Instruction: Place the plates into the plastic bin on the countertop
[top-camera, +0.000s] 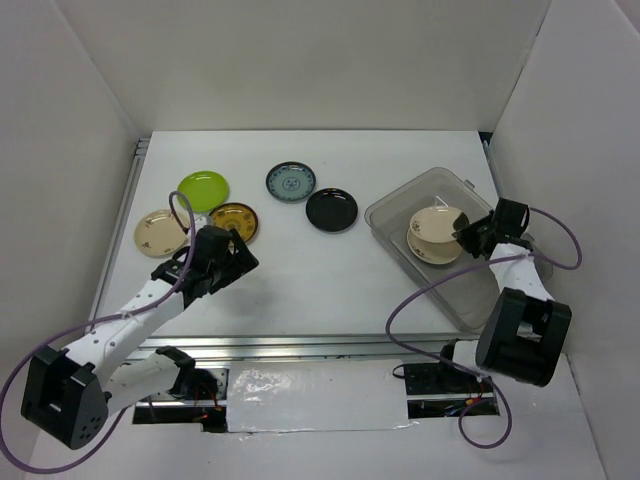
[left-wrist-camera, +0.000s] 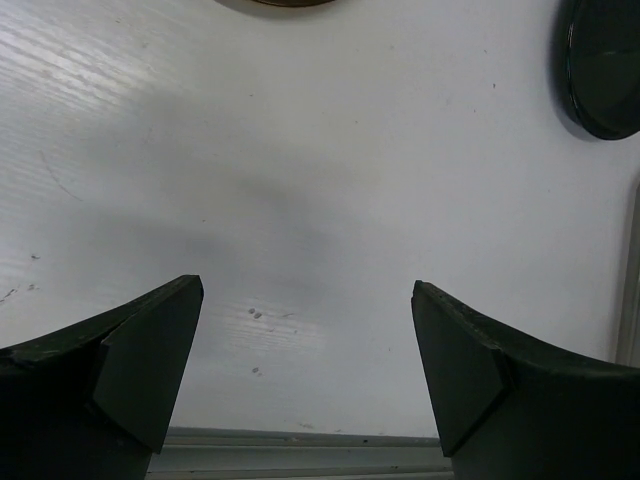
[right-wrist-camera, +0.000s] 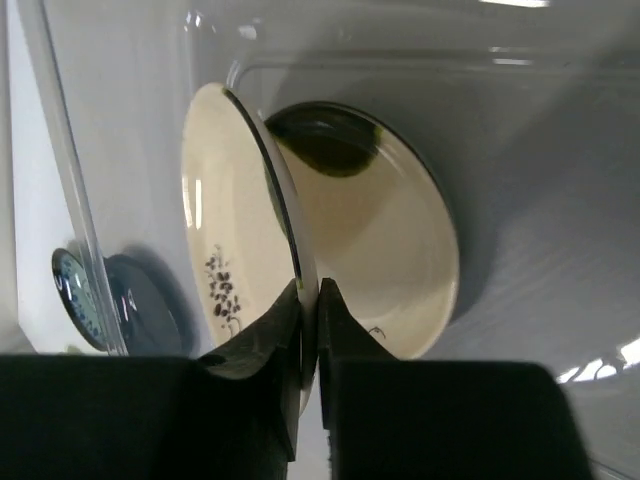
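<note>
The right gripper (right-wrist-camera: 310, 290) is clamped on the thin rim of a glossy round cream plate (right-wrist-camera: 225, 250), which it holds tilted on edge inside the clear plastic bin (right-wrist-camera: 60, 150), close over a second cream plate (right-wrist-camera: 400, 250). The left gripper (left-wrist-camera: 308, 290) hangs with its jaws spread wide over the matte white countertop (left-wrist-camera: 300, 150), near the yellow-gold plate.

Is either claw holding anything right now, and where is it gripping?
The right gripper pinches a cream plate by its rim; the left gripper holds nothing.
</note>
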